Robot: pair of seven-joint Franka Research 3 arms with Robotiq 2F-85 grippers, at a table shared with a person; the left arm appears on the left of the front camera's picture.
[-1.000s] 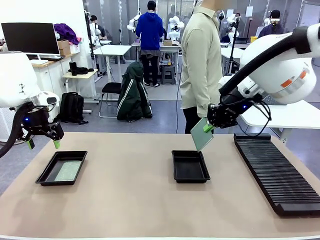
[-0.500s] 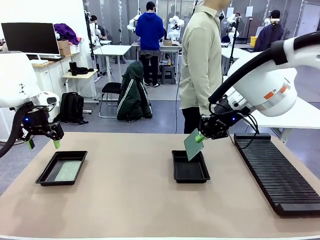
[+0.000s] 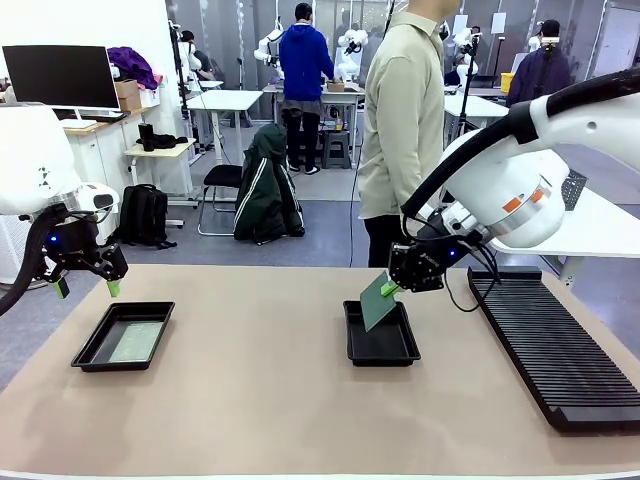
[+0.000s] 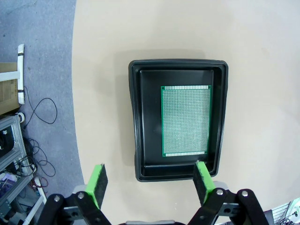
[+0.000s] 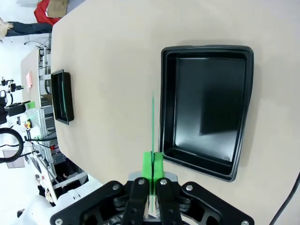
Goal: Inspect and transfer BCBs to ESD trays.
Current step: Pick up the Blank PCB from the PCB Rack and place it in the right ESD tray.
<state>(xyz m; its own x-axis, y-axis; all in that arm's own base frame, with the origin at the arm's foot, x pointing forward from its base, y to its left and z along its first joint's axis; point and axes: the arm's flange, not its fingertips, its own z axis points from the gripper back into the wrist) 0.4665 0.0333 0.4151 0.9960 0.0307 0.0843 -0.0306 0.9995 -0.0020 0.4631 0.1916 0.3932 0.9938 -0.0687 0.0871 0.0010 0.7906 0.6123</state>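
My right gripper point(image 3: 386, 289) is shut on the top corner of a green BCB point(image 3: 376, 303), which hangs tilted over the left rim of the middle ESD tray point(image 3: 380, 347). In the right wrist view this board point(image 5: 153, 119) shows edge-on between the fingertips point(image 5: 148, 165), just beside the tray's rim point(image 5: 163, 98); the tray floor is bare. My left gripper point(image 3: 86, 288) hovers open above the left ESD tray point(image 3: 95, 345). Another BCB point(image 4: 186, 120) lies flat on that tray's floor point(image 4: 145, 117), below my left gripper point(image 4: 150, 180).
A long ribbed black rack point(image 3: 555, 340) lies along the table's right side. A person in a pale shirt point(image 3: 400, 120) stands at the far edge behind the middle tray. The left tray point(image 5: 62, 96) shows far off in the right wrist view.
My right arm has carried the green board left and down, from above the middle tray's back right corner to over its back left part. The left arm has stayed still.
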